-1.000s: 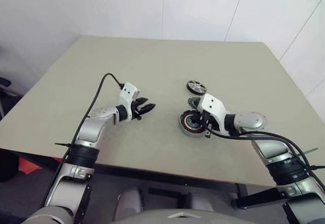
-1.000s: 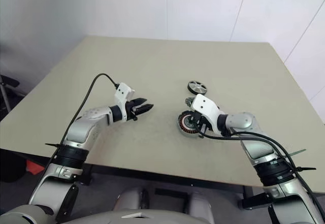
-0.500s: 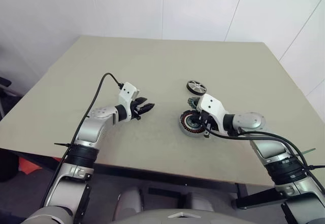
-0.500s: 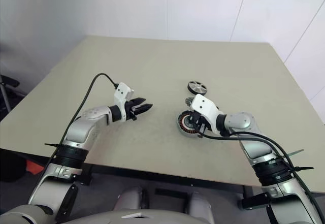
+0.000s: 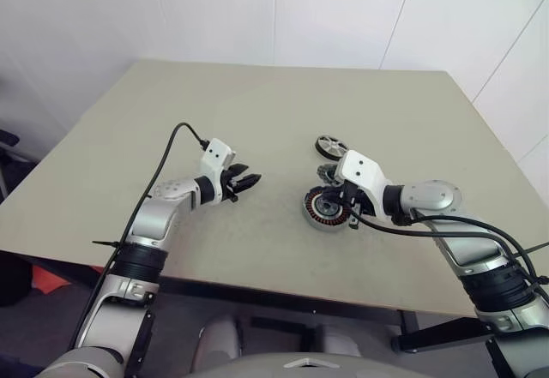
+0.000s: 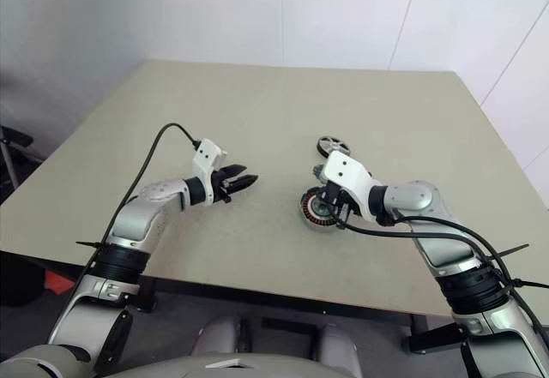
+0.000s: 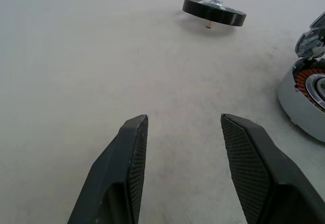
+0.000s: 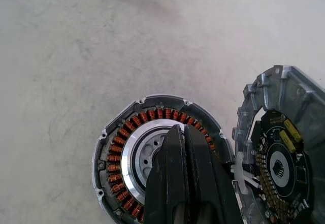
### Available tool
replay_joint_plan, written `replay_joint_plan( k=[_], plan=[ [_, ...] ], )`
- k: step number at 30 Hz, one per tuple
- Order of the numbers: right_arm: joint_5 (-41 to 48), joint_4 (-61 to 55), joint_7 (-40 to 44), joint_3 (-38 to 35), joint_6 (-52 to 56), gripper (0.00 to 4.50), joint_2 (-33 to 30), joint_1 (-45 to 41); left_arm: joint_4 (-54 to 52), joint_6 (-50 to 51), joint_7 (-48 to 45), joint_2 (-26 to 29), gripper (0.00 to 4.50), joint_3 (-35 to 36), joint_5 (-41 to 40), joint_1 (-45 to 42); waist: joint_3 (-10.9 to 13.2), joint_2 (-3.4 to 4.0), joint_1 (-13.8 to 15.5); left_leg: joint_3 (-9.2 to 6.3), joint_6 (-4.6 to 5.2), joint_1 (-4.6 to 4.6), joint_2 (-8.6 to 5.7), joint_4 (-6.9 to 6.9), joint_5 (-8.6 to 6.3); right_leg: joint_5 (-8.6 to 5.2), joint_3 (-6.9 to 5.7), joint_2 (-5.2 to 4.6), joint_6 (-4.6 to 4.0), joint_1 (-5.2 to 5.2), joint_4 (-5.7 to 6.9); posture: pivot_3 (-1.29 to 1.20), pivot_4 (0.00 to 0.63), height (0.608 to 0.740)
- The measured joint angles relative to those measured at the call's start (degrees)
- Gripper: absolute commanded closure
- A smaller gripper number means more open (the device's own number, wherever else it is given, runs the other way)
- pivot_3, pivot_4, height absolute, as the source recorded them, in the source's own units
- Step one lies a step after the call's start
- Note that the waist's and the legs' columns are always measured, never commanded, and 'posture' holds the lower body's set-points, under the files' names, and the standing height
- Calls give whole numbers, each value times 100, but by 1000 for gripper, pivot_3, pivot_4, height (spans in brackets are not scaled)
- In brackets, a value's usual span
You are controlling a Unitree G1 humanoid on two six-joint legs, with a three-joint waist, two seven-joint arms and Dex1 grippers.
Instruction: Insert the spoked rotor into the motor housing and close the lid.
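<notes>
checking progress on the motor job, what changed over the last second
Little changed. The right gripper, jaws shut, lifted slightly over the open motor housing; its forearm shifted outward to the right. The left gripper kept its jaws open and empty, in place. The spoked rotor remained on the table, and the lid stayed open beside the housing.

On the table (image 5: 257,121), right of centre: motor housing (image 5: 324,209), open lid (image 8: 278,168) touching its far side, spoked rotor (image 5: 331,147) just beyond. Right gripper (image 8: 184,148) over the housing; left gripper (image 5: 250,179) well to the left.
</notes>
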Motion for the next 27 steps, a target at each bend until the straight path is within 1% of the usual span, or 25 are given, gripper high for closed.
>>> replay_joint_plan(
  k=[5,8,14,16,22,27],
  plan=[
    [-164,526,-69,146,-313,4453,46,75,12,-3,1,1,2071,0,9,2,-1,0,-1,0,0,2,0,1,0,0,0,0,0,2,0,0,0,740],
    [-215,600,-104,187,-507,4453,70,76,13,-4,1,-2,2071,-2,10,2,-1,-1,-10,0,-1,5,1,1,1,0,0,0,0,3,0,0,0,740],
    [-181,610,-68,154,-534,4453,60,78,13,-4,3,-2,2071,-2,21,3,-1,-1,-6,0,-2,3,0,4,2,-5,1,0,9,4,0,0,0,740],
    [-88,531,22,86,-484,4453,12,102,14,-5,3,-2,2071,-2,25,4,-1,-1,-4,0,-2,1,0,4,2,0,1,0,0,2,0,0,0,740],
    [436,-319,283,-417,-164,4453,-256,52,26,-7,2,-13,2071,-5,47,10,-1,-1,6,0,2,0,1,-1,-1,1,0,1,-1,0,0,0,0,740],
    [428,-271,234,-362,-142,4453,-211,61,58,-10,-2,-65,2071,-19,65,10,-1,-1,6,0,1,-1,1,-1,-1,0,-1,1,0,-1,0,0,0,740]
  ],
)
